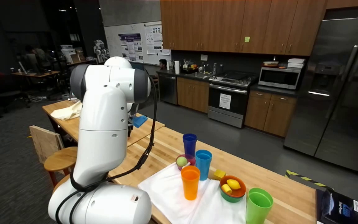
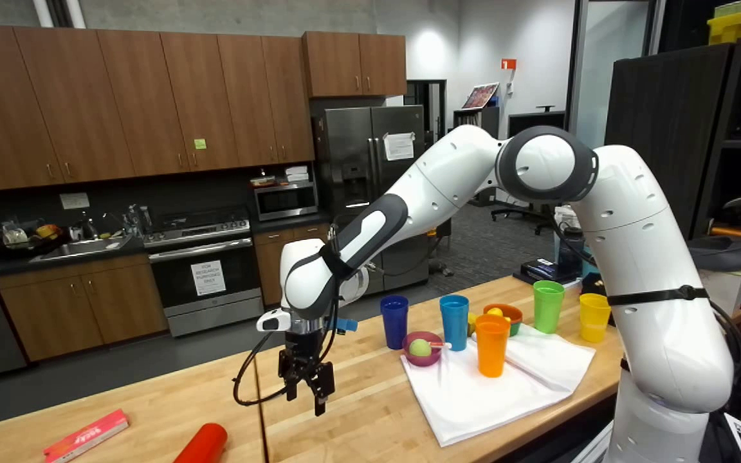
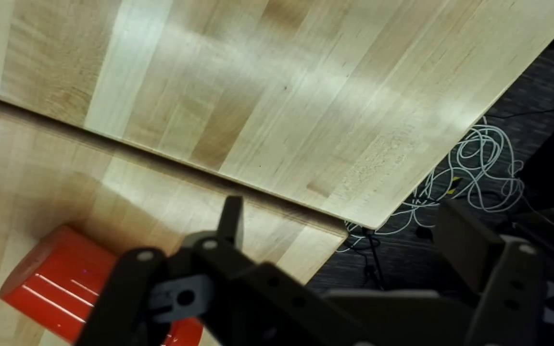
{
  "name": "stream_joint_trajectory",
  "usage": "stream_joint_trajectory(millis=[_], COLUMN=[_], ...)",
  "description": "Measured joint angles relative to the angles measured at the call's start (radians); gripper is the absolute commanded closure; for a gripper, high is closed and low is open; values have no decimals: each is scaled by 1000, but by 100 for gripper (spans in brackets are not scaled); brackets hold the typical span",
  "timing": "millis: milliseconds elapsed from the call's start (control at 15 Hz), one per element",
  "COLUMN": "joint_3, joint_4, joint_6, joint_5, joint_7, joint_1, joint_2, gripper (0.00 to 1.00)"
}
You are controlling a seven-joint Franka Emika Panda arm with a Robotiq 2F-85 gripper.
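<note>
My gripper (image 2: 305,395) is open and empty above the wooden table (image 2: 357,399), near the seam between two tabletops. In the wrist view its fingers (image 3: 349,233) stand wide apart, with only table edge and floor between them. In an exterior view it is mostly hidden behind the arm. A red cylinder (image 2: 203,444), like a cup on its side, lies near the gripper; it also shows in the wrist view (image 3: 60,283), partly behind a finger. A pink-red box (image 2: 87,437) lies farther off. A dark blue cup (image 2: 394,321) and a maroon bowl (image 2: 419,361) with a green ball (image 2: 419,348) stand to the other side.
A white cloth (image 2: 460,405) bears an orange cup (image 2: 491,347). Around it are a light blue cup (image 2: 455,321), stacked bowls (image 2: 512,315) with yellow items, a green cup (image 2: 547,305) and a yellow cup (image 2: 594,318). A cream cloth (image 1: 68,111) lies at the table's far end.
</note>
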Motion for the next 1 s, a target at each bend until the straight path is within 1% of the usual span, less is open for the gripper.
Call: stream_joint_trajectory(millis=[200,600,1000], joint_3=[3,44,76], joint_4=[-9,-63,-92], joint_6=[1,17,126], joint_5=[-3,-35,-43], joint_7=[-25,-320,-585], joint_1=[-8,-42,-54], joint_2=[0,-5,-5], gripper=[0,0,0])
